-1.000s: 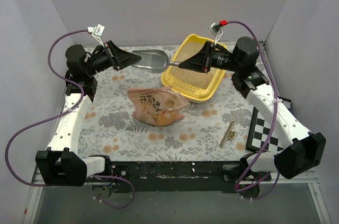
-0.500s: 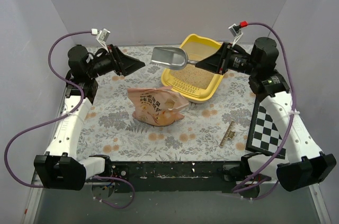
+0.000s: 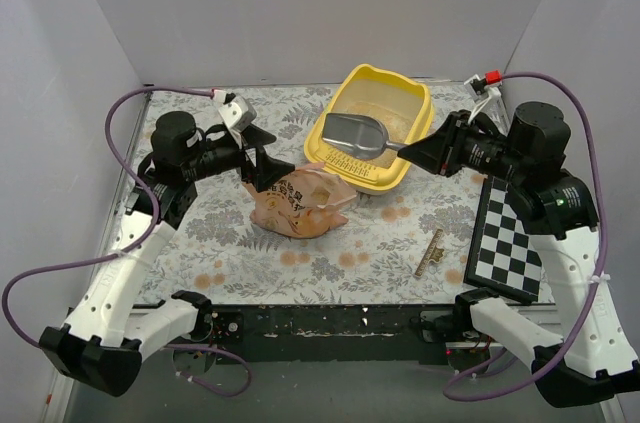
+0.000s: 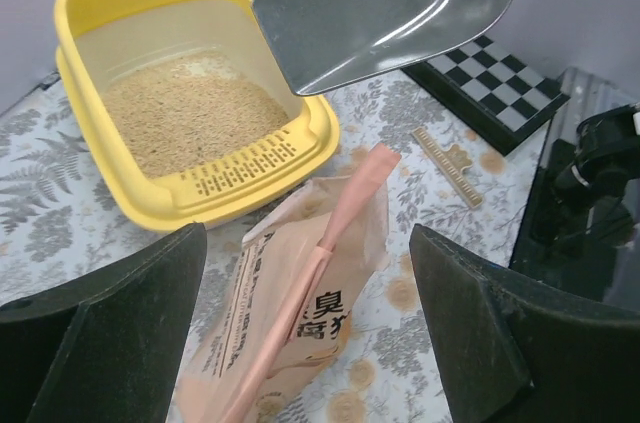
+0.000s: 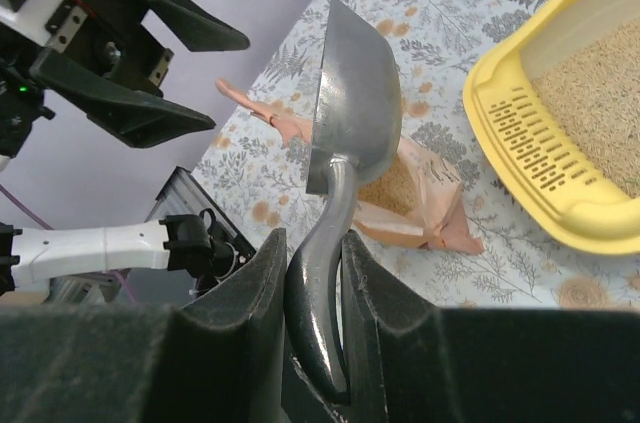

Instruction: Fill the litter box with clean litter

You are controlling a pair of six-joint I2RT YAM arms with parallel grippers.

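Right hand [image 5: 312,253] is clamping the scoop [image 3: 355,135] handle, left hand [image 3: 268,161] gaping; loose clean litter [image 4: 190,118] is probably needing level carrying.

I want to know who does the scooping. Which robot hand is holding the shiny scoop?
The right gripper: it pinches the handle of the metal scoop. The left gripper is wide open and holds nothing, beside the pink litter bag.

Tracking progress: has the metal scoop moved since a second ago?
Yes. The scoop, in the right claw, moved right, from beside the litter box to above it.
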